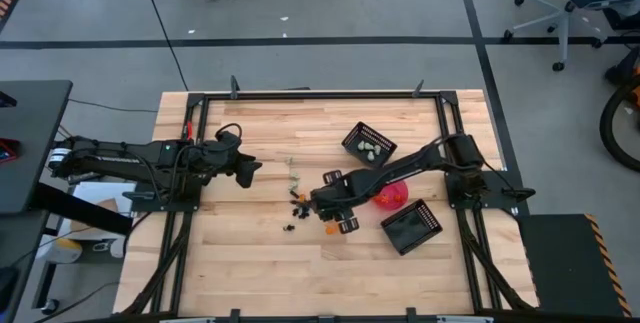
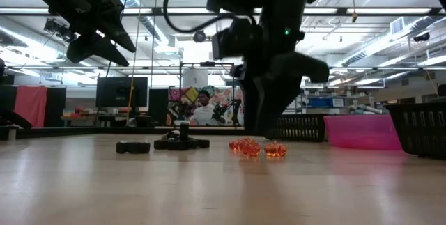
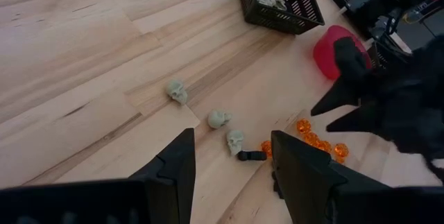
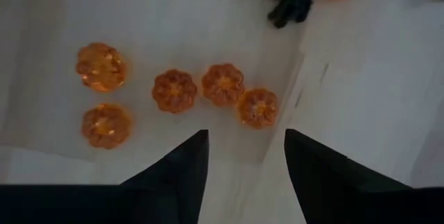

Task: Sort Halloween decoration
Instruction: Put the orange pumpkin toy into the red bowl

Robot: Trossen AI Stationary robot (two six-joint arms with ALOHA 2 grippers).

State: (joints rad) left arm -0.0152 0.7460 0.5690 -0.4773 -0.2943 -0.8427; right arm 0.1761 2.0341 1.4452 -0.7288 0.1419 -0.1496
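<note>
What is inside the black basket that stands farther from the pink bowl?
The black basket holds a few pale whitish-grey trinkets, seemingly skulls like the ones on the table. Its slatted wall covers part of the floor, so an exact count is not possible.

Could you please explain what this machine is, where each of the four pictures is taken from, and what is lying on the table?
It is a robot with two dark arms at a wooden table. One picture looks straight down, one looks level across the tabletop, and one comes from each wrist. The left hand waits open above three pale skulls. The right hand hangs open over the orange pumpkins, holding nothing. Small black trinkets lie nearby. To the side stand a pink bowl and two black slatted baskets; one holds pale pieces.
</note>
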